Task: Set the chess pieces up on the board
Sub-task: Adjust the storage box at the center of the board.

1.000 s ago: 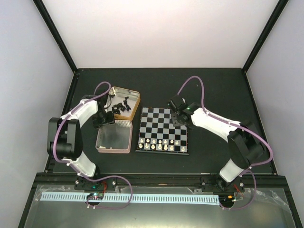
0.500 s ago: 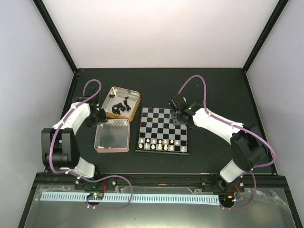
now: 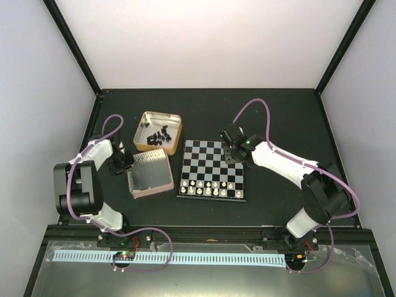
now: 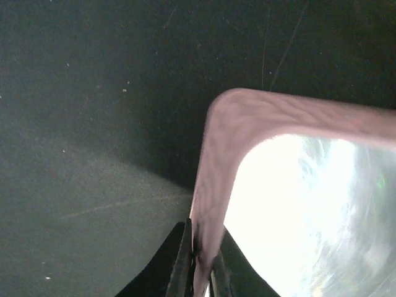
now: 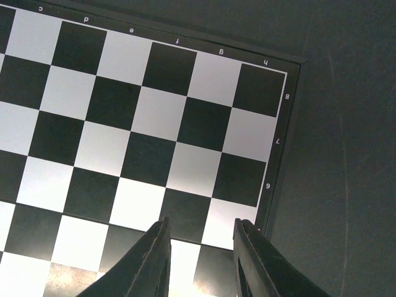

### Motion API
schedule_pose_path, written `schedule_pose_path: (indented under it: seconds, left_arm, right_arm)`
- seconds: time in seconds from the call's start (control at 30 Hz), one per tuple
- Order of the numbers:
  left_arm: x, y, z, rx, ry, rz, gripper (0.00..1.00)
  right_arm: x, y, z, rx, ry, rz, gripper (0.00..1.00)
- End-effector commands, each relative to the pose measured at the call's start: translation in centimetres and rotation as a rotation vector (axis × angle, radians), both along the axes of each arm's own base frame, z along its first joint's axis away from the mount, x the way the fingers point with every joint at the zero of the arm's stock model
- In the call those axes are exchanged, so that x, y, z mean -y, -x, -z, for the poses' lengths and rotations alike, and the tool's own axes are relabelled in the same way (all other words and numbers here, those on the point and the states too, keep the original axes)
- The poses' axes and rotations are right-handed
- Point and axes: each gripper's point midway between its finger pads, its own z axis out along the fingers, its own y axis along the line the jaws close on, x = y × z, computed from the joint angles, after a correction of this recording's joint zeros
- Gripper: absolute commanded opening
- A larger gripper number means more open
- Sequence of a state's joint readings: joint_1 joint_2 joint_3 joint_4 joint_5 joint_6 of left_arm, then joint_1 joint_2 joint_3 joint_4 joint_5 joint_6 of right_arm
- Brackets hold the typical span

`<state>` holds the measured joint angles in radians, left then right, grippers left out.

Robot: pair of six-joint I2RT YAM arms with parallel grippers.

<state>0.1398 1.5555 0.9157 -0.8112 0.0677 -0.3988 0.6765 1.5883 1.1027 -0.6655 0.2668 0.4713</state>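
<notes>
- Chessboard (image 3: 212, 162), flat and square, light grey and black squares with a thin dark rim: lies on the black tabletop (image 3: 278, 111), mid-table, between the two arms.
- Cream-white chess pieces (image 3: 210, 187): stand upright in two rows along the near side of the board.
- Black chess pieces (image 3: 158, 135): off the board, in a loose heap inside the gold-walled rounded-corner metal tin (image 3: 163, 116), which sits left of the board's far corner.
- Pink-walled tin (image 3: 153, 191), shallow, rounded corners, shiny metal floor: just left of the board and near of the gold-walled tin, skewed against the board's edge.
- Left gripper (image 3: 126, 163): at the left wall of the pink-walled tin. In the wrist view its dark fingers (image 4: 179, 260) are pinched together on that wall, one on each face.
- Right gripper (image 3: 234, 153): over the board's far right corner. In the wrist view the two fingers stand apart with nothing between them, and the board's squares by the right rim show through the gap.
</notes>
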Motion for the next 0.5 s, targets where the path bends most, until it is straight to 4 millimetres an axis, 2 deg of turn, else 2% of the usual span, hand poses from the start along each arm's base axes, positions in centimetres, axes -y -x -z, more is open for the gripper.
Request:
schedule_pose_path:
  seconds: [0.0, 0.1, 0.3, 0.47]
  left_arm:
    - [-0.4, -0.3, -0.3, 0.043, 0.021, -0.091, 0.06]
    - [-0.1, 0.7, -0.1, 0.037, 0.037, -0.146, 0.02]
    - [0.3, 2.8, 0.2, 0.030, 0.060, -0.275, 0.02]
    - [0.6, 4.2, -0.1, 0.044, 0.081, -0.377, 0.14]
  right_arm:
    - [0.3, -0.4, -1.2, 0.045, -0.015, 0.008, 0.29]
    - [0.4, -0.4, -1.5, 0.054, -0.011, 0.006, 0.29]
    - [0.8, -0.1, -2.0, 0.084, -0.029, 0.012, 0.29]
    - [1.0, 0.3, -2.0, 0.091, -0.047, 0.016, 0.29]
